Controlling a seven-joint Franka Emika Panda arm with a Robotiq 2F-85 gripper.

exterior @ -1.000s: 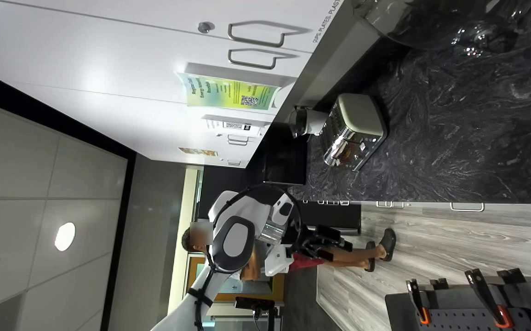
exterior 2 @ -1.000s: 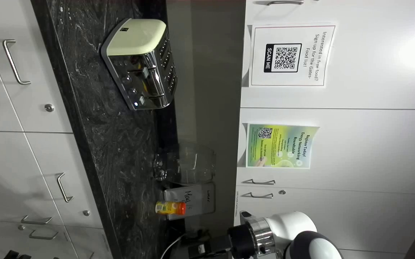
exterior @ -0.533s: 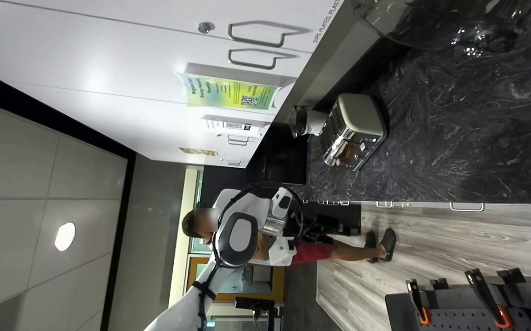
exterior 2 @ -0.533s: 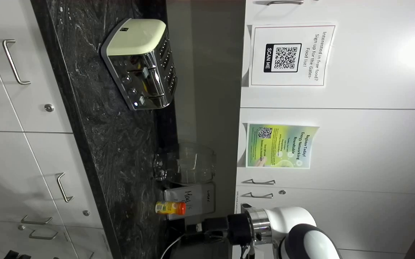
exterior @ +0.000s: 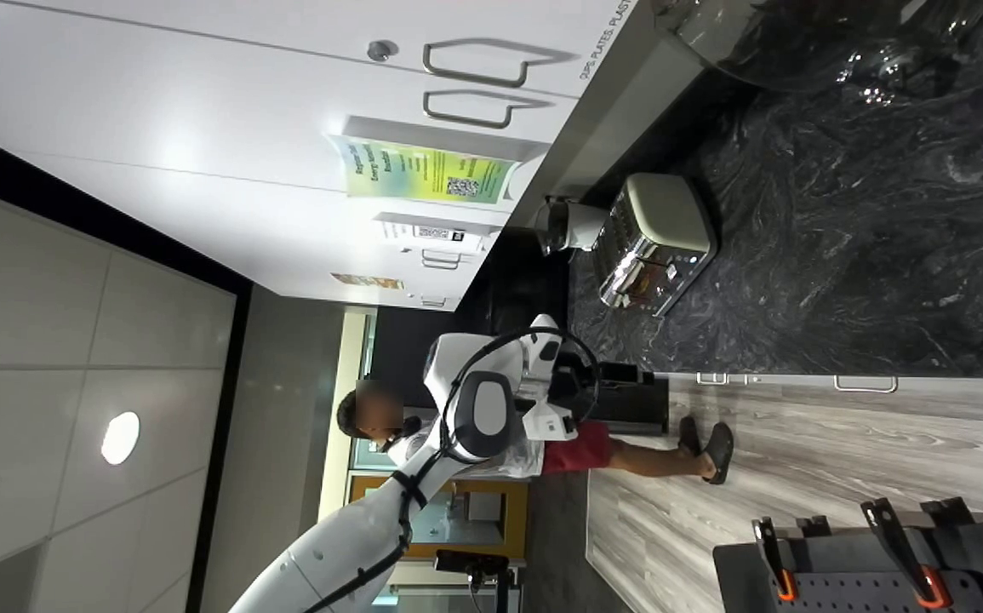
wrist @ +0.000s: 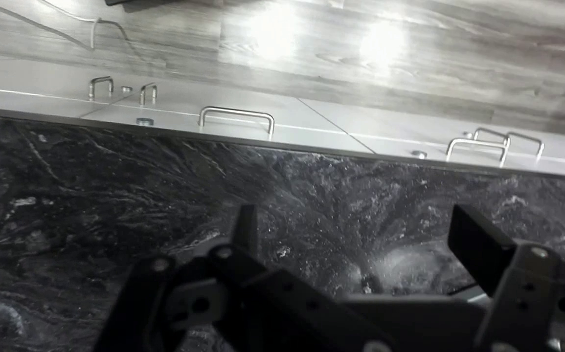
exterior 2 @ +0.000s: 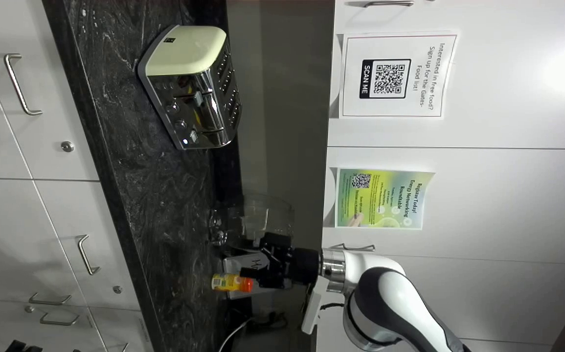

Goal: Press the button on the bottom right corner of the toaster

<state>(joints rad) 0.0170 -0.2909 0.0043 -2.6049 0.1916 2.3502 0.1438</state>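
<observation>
Okay, right up close in the wrist view is the hand point(wrist: 354, 210), fingers point(wrist: 480, 249) spread wide, dark marbled tabletop point(wrist: 116, 205) showing between them. Past its edge come some metal cabinet handles point(wrist: 236, 112), then the wood-look floor point(wrist: 311, 68). Further off, in both exterior views, the toaster point(exterior 2: 189, 88) stands upright on the tabletop too, well apart from the hand: shiny metal front, pale end panel, plus a little light point(exterior 2: 185, 141) glowing near one front corner.
</observation>
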